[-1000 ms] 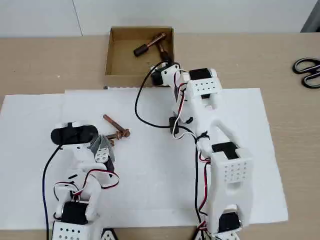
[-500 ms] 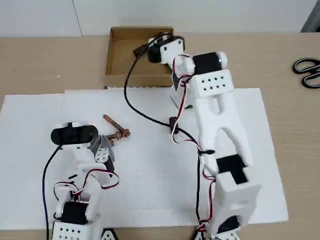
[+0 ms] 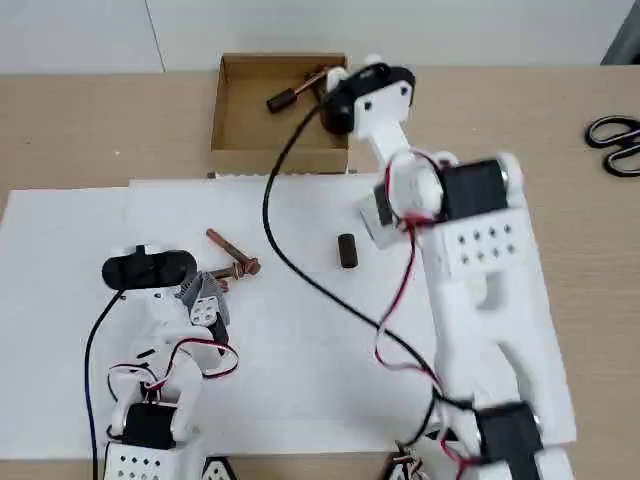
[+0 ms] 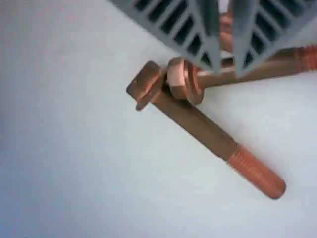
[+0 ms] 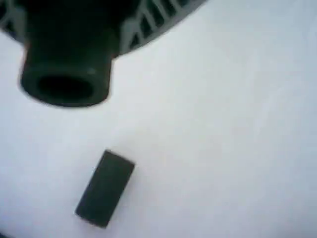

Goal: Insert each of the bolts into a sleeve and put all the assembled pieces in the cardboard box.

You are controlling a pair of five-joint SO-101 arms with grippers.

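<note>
My left gripper (image 3: 205, 290) (image 4: 227, 62) sits low on the white paper, its grey fingers close together with a copper bolt (image 4: 225, 29) showing in the narrow gap. Two more copper bolts lie crossed just beyond the fingertips, one (image 4: 208, 134) (image 3: 225, 243) slanting away and one (image 4: 267, 67) (image 3: 238, 268) running under the tips. My right gripper (image 3: 378, 212) (image 5: 69, 54) hangs above the paper's middle, shut on a black sleeve (image 5: 64, 69). A second black sleeve (image 3: 347, 250) (image 5: 105, 188) lies on the paper below it. The cardboard box (image 3: 235, 110) holds assembled pieces (image 3: 295, 92).
The white paper (image 3: 300, 360) covers most of the table's near half. Scissors (image 3: 615, 140) lie at the far right on the bare wood. The right arm's wrist camera (image 3: 350, 95) overlaps the box's near right corner, and a black cable (image 3: 285, 240) trails over the paper.
The right arm rose and swung a little to the right. The left arm and the bolts have not moved.
</note>
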